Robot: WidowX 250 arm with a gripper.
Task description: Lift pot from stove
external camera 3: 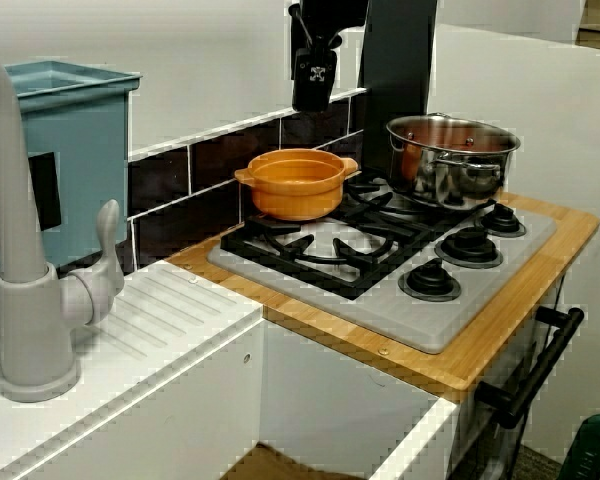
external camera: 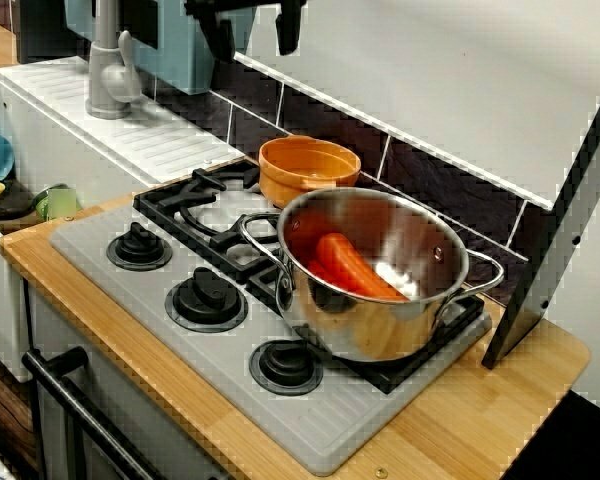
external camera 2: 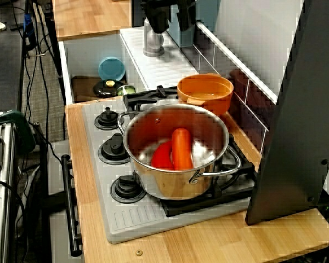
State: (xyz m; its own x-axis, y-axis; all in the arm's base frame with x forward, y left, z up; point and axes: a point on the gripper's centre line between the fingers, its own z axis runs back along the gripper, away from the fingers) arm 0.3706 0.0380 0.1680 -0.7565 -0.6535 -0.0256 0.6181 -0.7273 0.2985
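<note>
While the orange pot (external camera 3: 295, 183) sits on the stove's (external camera 3: 380, 300) back grate beside the tiled wall, the gripper (external camera 3: 313, 80) hangs above it, apart; its jaws are spread wide. A steel pot (external camera: 375, 272) occupies the neighbouring grate.

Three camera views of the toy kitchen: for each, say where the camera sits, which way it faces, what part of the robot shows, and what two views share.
View from the knob side: high beyond the knobs, facing the tiled wall; steel pot nearest, orange pot behind; gripper at top edge.
View from the stove's end: high past the end of the stove, looking along the counter toward the sink; gripper at top.
View from the sink side: low behind the faucet, looking across the stove; gripper above the orange pot.
All share both pots.
</note>
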